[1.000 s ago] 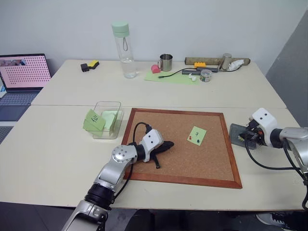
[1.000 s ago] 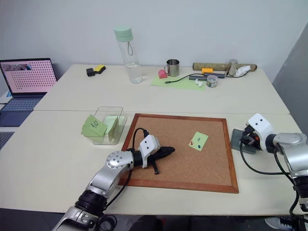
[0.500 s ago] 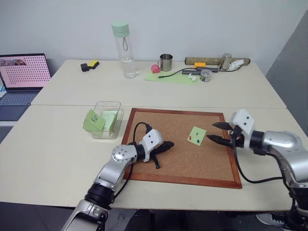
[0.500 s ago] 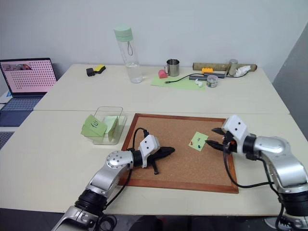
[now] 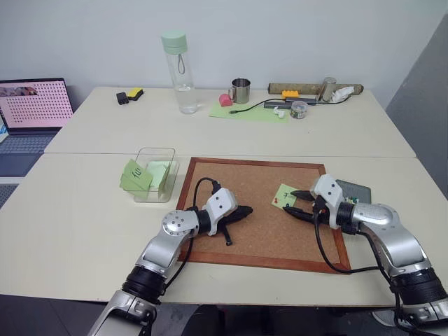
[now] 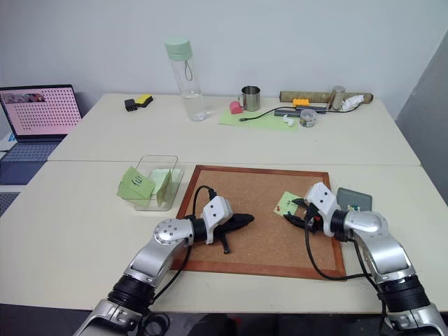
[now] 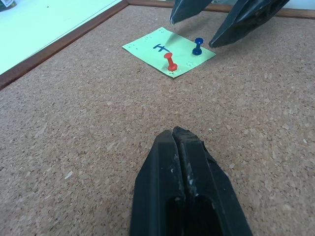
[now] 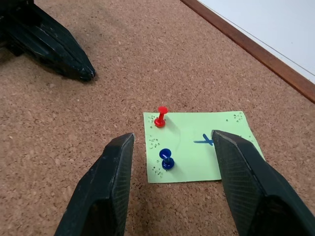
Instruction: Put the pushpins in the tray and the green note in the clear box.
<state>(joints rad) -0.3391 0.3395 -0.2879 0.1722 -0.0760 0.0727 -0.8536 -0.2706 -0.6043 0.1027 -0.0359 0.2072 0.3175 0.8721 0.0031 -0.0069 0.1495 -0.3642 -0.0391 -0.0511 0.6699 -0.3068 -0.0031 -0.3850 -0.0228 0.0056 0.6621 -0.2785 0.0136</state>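
Right now I see my right gripper [image 8: 170, 147] with jaws apart, poised over the note [image 8: 199, 146] on the corkboard [image 5: 245, 183]. A red pin [image 8: 160, 117] and a blue pin [image 8: 167, 159] stand in the note. My left gripper [image 7: 184, 142] is closed on nothing, held above the cork. The tray [image 5: 355, 190] lies beside the board's right edge, the box [image 5: 155, 175] off its left.
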